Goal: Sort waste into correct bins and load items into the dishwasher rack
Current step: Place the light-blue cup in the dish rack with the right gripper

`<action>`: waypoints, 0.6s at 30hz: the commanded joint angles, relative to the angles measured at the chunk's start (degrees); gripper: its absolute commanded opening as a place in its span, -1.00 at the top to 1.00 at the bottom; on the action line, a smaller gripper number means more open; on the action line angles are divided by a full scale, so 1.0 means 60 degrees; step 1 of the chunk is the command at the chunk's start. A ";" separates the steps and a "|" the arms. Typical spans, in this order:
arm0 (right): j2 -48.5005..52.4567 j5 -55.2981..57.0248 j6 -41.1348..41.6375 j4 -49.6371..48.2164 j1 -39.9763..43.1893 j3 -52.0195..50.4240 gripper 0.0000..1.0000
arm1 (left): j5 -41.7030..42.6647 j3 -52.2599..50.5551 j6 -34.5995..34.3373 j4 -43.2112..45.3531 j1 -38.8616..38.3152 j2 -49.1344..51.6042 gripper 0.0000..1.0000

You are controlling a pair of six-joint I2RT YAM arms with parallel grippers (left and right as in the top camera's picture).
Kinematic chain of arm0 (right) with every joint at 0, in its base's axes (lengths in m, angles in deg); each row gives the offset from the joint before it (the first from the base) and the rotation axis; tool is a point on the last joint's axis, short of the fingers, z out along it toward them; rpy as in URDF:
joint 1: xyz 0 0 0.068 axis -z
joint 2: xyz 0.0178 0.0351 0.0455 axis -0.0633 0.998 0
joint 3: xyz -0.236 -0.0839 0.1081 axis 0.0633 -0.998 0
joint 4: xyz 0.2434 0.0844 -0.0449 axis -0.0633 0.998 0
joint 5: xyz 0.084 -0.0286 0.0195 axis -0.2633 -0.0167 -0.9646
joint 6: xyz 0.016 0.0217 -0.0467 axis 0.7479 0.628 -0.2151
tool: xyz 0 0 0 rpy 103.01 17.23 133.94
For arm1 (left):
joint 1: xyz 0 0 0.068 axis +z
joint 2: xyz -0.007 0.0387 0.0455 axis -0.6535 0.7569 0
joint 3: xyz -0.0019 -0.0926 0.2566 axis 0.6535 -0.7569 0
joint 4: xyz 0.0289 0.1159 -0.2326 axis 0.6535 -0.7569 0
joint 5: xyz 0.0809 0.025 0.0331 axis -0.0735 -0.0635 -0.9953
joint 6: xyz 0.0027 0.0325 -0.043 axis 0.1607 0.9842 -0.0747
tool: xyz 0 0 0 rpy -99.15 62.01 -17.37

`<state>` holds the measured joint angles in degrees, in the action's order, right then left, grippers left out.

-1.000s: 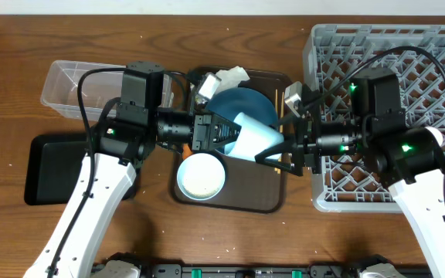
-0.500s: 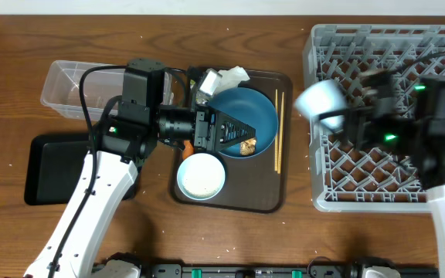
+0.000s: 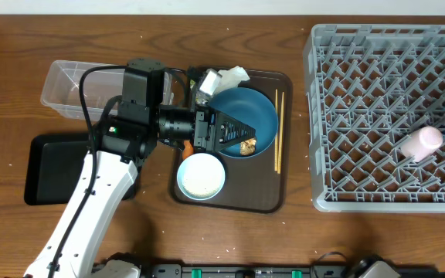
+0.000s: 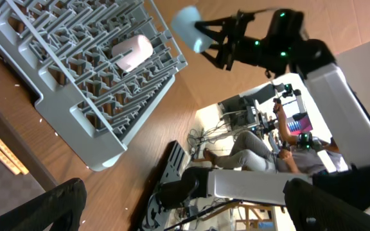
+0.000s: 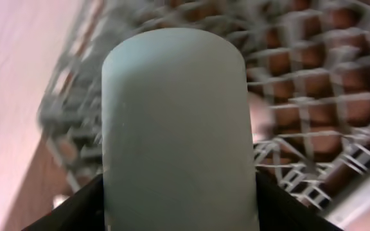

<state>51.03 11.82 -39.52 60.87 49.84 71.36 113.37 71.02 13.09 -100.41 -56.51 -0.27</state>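
Right hand (image 4: 204, 35): we grip the light blue cup (image 5: 178, 128), fingers clamped on its sides, above the rack's (image 3: 377, 93) right edge.
Left hand (image 3: 234, 137): fingers spread apart, holding nothing, over the blue bowl (image 3: 257, 112) on the brown tray (image 3: 273, 197).
Doing it well: we lower the cup mouth-down between pegs, just beside the pink cup (image 3: 422, 142), then let go.
Views: the overhead cuts off our right arm; the left wrist view shows it whole, cup aloft.
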 commanded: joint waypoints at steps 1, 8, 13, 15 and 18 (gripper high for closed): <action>0.0612 0.0044 0.1239 -0.0015 0.0678 0.0098 -0.15 | 0.0197 0.0131 0.0055 0.0047 0.0007 -0.0117 -0.98; 0.1880 0.0036 0.1843 -0.0175 0.1195 0.0098 -0.10 | 0.0197 0.0131 0.0051 0.0040 0.0007 -0.0117 -0.98; 0.2419 -0.0040 0.2182 -0.0390 0.1435 0.0098 -0.15 | 0.0197 0.0131 0.0055 0.0040 0.0007 -0.0117 -0.98; 0.2543 -0.0036 0.2280 -0.0441 0.1526 0.0098 -0.25 | 0.0197 0.0131 0.0055 0.0040 0.0007 -0.0113 -0.98; 0.2648 -0.0160 0.2317 -0.0444 0.1687 0.0098 -0.51 | 0.0197 0.0131 0.0055 0.0040 0.0007 -0.0117 -0.98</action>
<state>66.33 11.88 -26.95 58.31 58.74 71.36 113.35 71.02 13.07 -100.43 -56.51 -0.27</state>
